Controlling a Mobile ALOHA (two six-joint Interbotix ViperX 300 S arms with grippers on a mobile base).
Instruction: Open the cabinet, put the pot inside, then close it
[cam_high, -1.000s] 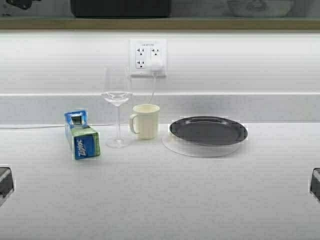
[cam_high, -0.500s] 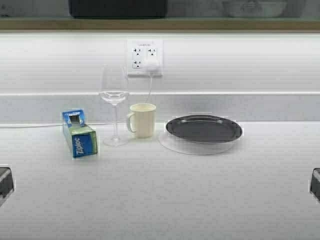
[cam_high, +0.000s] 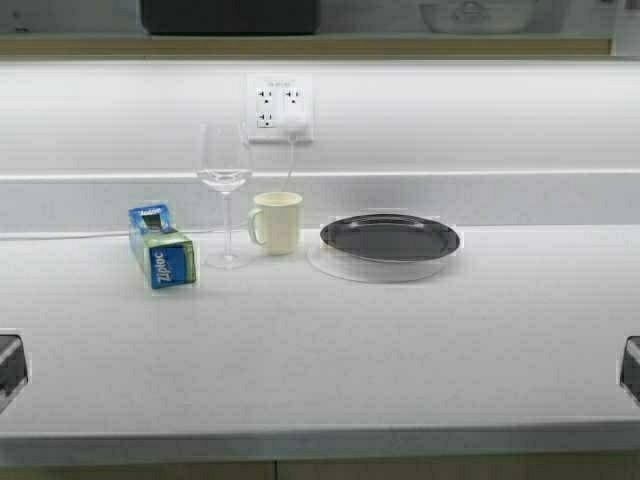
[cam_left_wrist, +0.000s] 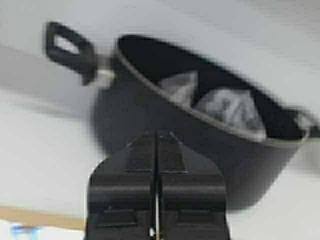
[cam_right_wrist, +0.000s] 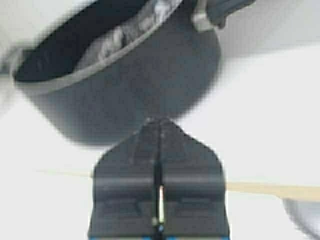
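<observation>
One pot (cam_left_wrist: 200, 125) shows in part at the top of the high view and in both wrist views, beyond the closed, empty left gripper (cam_left_wrist: 157, 137) and right gripper (cam_right_wrist: 158, 125); an open cabinet door is partly visible. The scene has shrunk and the counter edge (cam_high: 320, 440) has appeared, so the robot has backed away, likely for room. Counter: one mug (cam_high: 276, 222), one wine glass (cam_high: 225, 190), one Ziploc box (cam_high: 163, 247), one dark plate (cam_high: 390, 238).

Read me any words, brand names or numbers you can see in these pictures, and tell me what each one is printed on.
"Ziploc": on the front of the small blue and green cardboard box lying on the white countertop.
A second white logo sits on that box's blue top flap, too small to read.
The white wall outlet plate has small print along its top edge, too blurred to read.
No text shows on the cream mug, nor in either wrist view.
</observation>
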